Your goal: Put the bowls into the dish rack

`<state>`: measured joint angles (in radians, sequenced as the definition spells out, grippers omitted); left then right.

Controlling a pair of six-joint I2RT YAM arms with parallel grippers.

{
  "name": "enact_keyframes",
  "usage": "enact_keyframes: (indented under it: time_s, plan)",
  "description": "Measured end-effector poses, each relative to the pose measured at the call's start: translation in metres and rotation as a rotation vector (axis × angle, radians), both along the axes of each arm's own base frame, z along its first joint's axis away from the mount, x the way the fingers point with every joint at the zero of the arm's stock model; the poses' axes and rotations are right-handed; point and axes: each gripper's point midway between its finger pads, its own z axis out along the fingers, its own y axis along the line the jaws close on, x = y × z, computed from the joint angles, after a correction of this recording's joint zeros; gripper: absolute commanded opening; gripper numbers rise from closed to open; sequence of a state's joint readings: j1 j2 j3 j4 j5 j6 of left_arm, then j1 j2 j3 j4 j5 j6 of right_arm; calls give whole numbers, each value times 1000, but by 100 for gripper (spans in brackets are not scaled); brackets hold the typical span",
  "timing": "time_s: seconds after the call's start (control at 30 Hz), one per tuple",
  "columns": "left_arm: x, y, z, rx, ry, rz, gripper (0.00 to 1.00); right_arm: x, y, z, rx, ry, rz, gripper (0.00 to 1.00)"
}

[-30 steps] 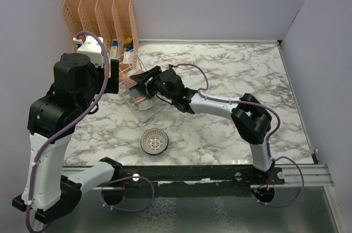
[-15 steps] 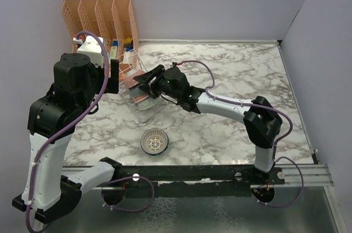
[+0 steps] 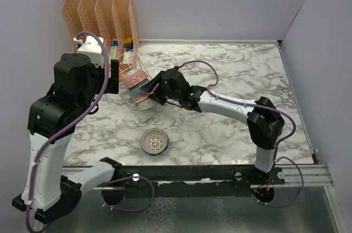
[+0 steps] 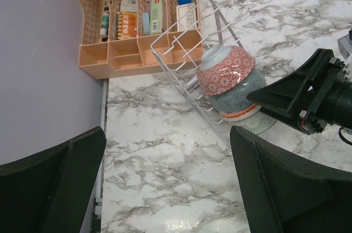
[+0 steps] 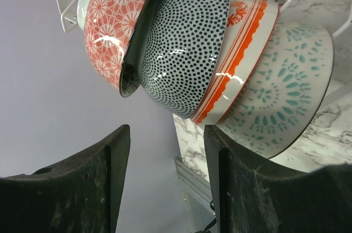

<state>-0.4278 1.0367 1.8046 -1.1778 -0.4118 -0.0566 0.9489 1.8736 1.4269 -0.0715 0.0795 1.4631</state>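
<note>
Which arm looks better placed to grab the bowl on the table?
Probably right: the right gripper, open and empty, sits low by the dish rack just beyond the bowl; the left gripper seems higher.

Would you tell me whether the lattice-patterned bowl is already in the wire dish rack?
No, the lattice-patterned bowl sits on the marble table, apart from the wire dish rack.

White arms [image 3: 225,106] with black joints, purple cables [image 3: 88,33]
</note>
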Motion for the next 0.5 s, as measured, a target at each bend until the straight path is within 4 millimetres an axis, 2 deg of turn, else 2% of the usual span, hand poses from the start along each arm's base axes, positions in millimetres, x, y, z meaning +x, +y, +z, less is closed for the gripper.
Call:
enact_keyframes:
  time_s: [0.23,0.5]
  plan:
    - [0,0,0,0,0,1,99,5,-8,-6,-65,-36,-13,56]
    - [0,1,-1,4,2,3,99,14,-11,-3,-74,-72,-15,56]
